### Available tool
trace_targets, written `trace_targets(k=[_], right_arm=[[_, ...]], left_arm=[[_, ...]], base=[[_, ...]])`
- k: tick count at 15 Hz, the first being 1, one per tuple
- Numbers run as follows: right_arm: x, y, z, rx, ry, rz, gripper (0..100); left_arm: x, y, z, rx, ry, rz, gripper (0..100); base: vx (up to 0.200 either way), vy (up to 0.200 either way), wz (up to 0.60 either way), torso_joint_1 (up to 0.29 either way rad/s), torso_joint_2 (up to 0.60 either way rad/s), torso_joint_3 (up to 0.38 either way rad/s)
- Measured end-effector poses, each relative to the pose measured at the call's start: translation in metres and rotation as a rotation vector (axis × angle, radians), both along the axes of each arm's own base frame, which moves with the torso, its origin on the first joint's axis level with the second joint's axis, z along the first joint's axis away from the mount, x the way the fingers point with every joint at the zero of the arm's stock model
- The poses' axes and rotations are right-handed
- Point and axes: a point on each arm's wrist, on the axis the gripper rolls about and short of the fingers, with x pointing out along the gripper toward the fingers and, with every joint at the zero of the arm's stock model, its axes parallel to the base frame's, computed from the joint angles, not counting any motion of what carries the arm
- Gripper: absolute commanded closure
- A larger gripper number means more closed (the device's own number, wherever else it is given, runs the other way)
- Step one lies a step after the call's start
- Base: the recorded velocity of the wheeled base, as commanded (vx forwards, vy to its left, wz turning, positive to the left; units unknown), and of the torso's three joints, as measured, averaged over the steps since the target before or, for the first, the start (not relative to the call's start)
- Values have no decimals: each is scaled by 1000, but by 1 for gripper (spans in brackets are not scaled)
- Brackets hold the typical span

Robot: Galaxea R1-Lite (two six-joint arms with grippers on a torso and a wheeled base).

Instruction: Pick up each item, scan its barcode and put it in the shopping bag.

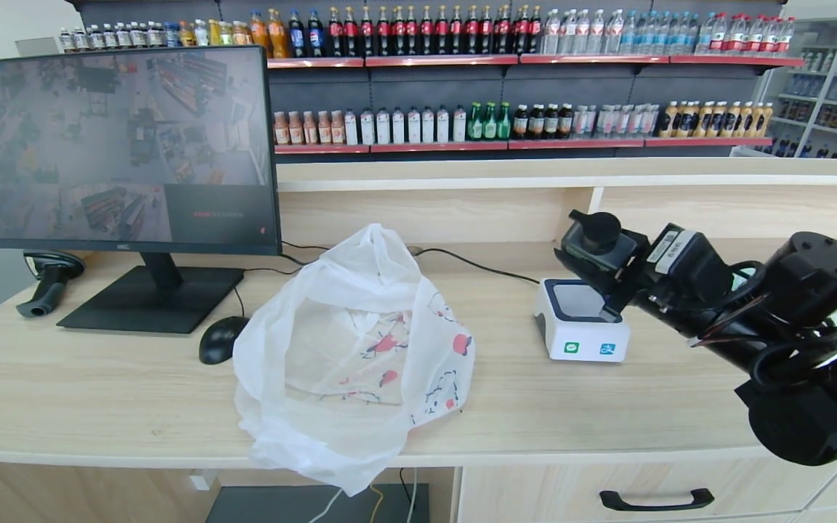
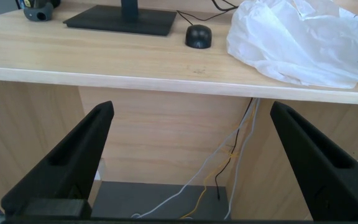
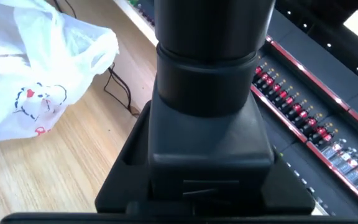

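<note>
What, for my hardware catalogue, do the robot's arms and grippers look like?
The right arm is black, with rounded cylindrical joint housings, looped black cables with a reddish strand, and white printed labels near its wrist. The left gripper has two flat, matte black fingers that narrow toward their tips.

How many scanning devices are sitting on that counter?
2. A black handheld scanner rests at the far left of the counter, beside the monitor. A white box scanner sits right of the shopping bag, beneath the black item the right gripper holds. None seems hidden.
</note>
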Motion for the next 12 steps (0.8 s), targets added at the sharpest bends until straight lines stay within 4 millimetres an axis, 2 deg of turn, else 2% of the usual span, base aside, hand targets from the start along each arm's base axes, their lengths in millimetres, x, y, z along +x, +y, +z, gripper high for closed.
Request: trace_targets(k=[3,7,12], right_arm=[[-13,6,13,105,33,-44,100],[-35,27,30,273,86,-58,100],[-65,21,33,442,214,-53,100]], left_arm=[[0,0,0,0,0,0,0],[0,0,0,0,0,0,0],[0,0,0,0,0,0,0]], base=[[0,0,0,0,0,0],[0,0,0,0,0,0],[0,0,0,0,0,0]])
